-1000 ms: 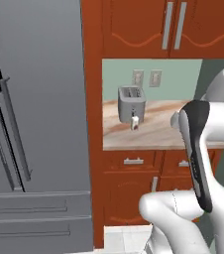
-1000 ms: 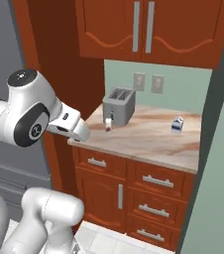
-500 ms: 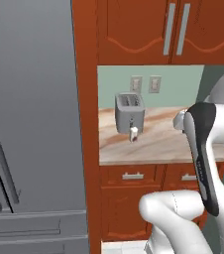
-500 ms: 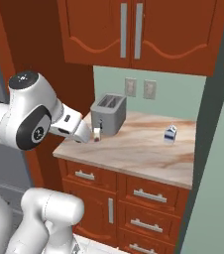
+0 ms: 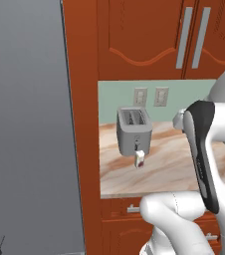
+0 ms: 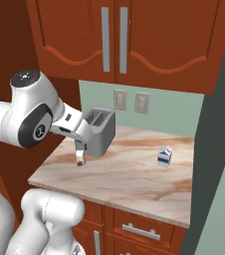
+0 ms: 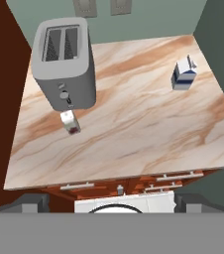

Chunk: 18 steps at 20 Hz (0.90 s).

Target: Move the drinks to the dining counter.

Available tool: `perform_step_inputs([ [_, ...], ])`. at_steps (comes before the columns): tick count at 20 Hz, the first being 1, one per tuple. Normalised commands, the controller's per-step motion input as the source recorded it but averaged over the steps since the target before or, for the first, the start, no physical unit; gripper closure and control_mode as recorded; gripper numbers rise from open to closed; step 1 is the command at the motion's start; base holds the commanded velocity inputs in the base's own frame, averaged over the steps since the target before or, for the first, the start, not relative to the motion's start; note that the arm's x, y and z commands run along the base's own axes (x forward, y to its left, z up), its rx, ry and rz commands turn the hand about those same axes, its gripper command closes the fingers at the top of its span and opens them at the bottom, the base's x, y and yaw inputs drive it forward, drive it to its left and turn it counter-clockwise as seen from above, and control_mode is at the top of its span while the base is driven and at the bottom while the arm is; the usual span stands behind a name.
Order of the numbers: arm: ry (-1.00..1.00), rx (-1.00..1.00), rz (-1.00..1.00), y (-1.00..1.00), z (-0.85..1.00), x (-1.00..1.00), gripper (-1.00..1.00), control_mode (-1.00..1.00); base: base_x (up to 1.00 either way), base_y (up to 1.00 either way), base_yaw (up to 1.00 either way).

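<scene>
Item 1: white-and-blue carton [image 7: 184, 74], stood upright on narrow marbled counter [image 7: 134, 144], ahead and right of claw [image 6: 78, 143], well apart. Judged light, crushable, slightly slick; take across 2 flat sides, below gable. Claw's state could not be told

You cannot see the carton [image 6: 164, 157] from the left base camera, because the white arm [image 5: 206, 149] stands in front of that end of the narrow counter [image 5: 159, 172]. The small white item with a red mark [image 7: 70, 122] just in front of the toaster [image 7: 64, 62] is too small for you to identify. In the right base view the arm covers the toaster's left side. The hand view does not show you how the finger tips stand.
</scene>
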Motion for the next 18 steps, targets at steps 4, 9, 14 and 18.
perform_step_inputs([
  [4, 0.00, 0.00, 0.00, 0.00, 0.00, 0.00, -1.00, 1.00, 0.77, -0.02, 0.13],
  [9, 0.00, 0.00, 0.00, 0.00, 0.00, 0.00, -1.00, 1.00, 0.55, -0.11, 0.33],
  [14, 0.00, 0.00, 0.00, 0.00, 0.00, 0.00, -1.00, 1.00, 0.58, -0.06, 0.35],
  [18, 0.00, 0.00, 0.00, 0.00, 0.00, 0.00, -1.00, 1.00, 0.52, 0.00, 0.22],
])
